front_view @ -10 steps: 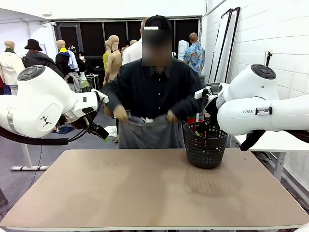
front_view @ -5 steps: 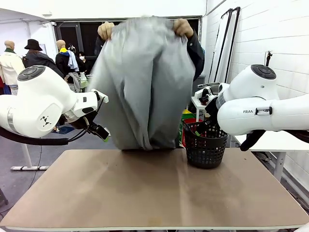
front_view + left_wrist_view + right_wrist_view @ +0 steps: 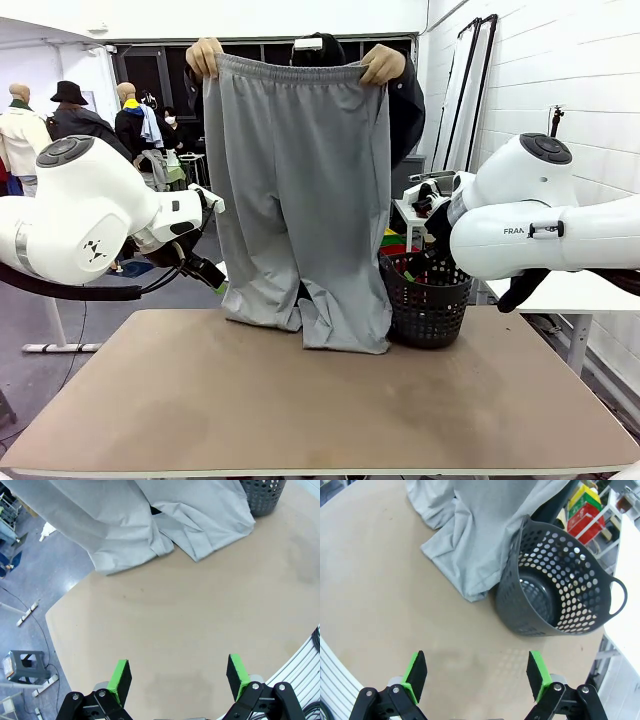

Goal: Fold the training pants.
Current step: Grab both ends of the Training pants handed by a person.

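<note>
The person at the far side holds the light grey training pants [image 3: 300, 190] up by the elastic waistband, one hand [image 3: 204, 55] at each end. The legs hang down and their cuffs rest crumpled on the table's far edge [image 3: 200, 525] [image 3: 460, 555]. My left gripper [image 3: 177, 677] hovers open above the bare table, well short of the cuffs. My right gripper [image 3: 476, 675] is open too, above the table near the basket, with nothing between its green pads [image 3: 415, 672]. Both arms stay back at the table's sides in the front view.
A black mesh basket [image 3: 425, 300] [image 3: 560, 590] stands at the table's far right, touching the right pant leg. The tan table [image 3: 320, 400] lies bare in front of the pants. A white side table [image 3: 570, 290] stands behind the right arm.
The person lifted the pants from waist height, swung them up, and now holds them straight by the waistband with the legs hanging to the table. Neither arm moved.
</note>
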You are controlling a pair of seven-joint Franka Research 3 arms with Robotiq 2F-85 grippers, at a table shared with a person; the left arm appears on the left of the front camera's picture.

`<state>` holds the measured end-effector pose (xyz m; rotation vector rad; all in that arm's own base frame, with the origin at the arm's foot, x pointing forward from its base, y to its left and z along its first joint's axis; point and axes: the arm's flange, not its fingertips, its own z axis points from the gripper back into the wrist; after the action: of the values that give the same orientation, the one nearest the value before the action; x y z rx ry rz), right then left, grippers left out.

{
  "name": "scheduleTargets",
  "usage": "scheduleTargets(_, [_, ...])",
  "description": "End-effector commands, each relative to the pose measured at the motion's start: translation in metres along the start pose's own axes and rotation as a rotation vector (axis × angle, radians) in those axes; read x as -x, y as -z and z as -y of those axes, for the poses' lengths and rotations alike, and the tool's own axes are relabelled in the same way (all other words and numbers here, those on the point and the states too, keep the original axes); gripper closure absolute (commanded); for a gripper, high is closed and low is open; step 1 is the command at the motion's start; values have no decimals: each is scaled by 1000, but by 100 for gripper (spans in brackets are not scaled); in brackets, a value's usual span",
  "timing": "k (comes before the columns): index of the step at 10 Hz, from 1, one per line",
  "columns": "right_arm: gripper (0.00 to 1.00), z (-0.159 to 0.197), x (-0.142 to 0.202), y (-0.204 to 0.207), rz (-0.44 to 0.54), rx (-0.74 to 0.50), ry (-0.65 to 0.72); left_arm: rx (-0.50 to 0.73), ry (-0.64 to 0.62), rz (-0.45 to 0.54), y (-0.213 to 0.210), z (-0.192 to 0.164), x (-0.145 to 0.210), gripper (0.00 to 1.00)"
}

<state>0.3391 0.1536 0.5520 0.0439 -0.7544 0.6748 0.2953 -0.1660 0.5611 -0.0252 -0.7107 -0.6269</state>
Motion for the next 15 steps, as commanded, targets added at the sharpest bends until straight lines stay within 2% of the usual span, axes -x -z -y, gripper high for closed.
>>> scheduleTargets(1, [0, 0, 0, 0, 0, 0, -1, 3, 8, -4, 1, 0, 1, 0])
scheduleTargets(15, [0, 0, 0, 0, 0, 0, -1, 3, 8, -4, 1, 0, 1, 0])
